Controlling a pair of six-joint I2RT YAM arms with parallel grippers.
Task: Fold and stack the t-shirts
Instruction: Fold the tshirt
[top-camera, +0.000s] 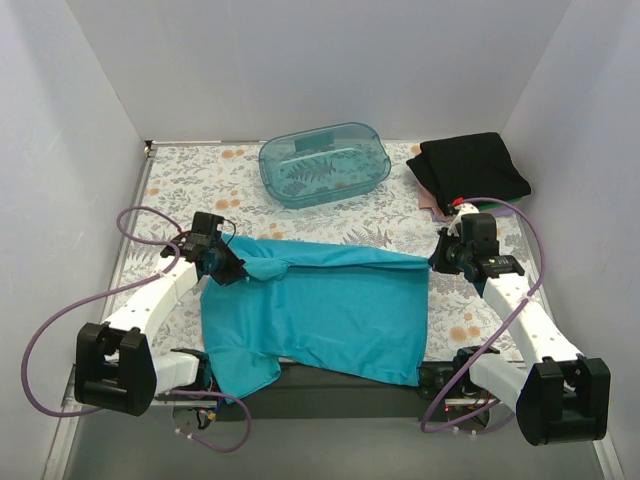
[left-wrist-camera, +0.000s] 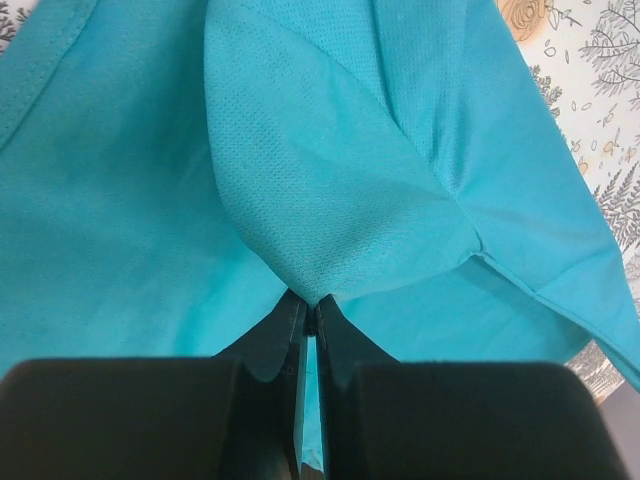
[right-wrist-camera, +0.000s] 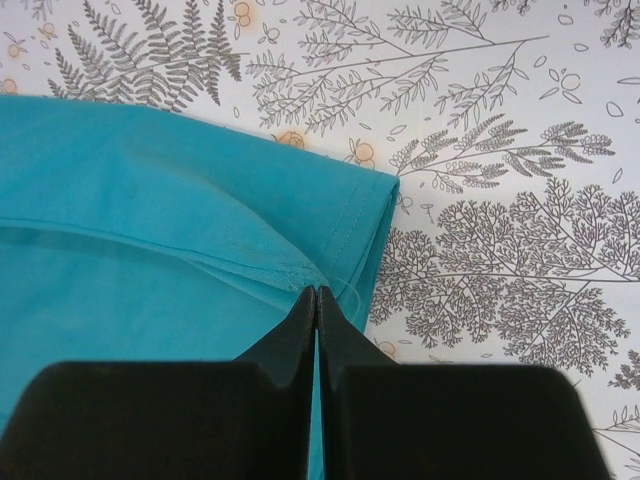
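A teal-blue t-shirt (top-camera: 320, 310) lies spread in the middle of the table, its near edge hanging over the front. My left gripper (top-camera: 228, 268) is shut on the shirt's left upper part; in the left wrist view the cloth (left-wrist-camera: 330, 190) bunches into the closed tips (left-wrist-camera: 311, 312). My right gripper (top-camera: 437, 260) is shut on the shirt's right upper corner; the right wrist view shows the hem (right-wrist-camera: 250, 230) pinched at the tips (right-wrist-camera: 316, 292). A folded black t-shirt (top-camera: 475, 168) lies on a pinkish one (top-camera: 428, 202) at the back right.
A translucent teal plastic tub (top-camera: 324, 163) stands upright at the back centre. White walls close in the table on three sides. The fern-print cloth (top-camera: 190, 185) covers the tabletop. Cables loop beside both arms.
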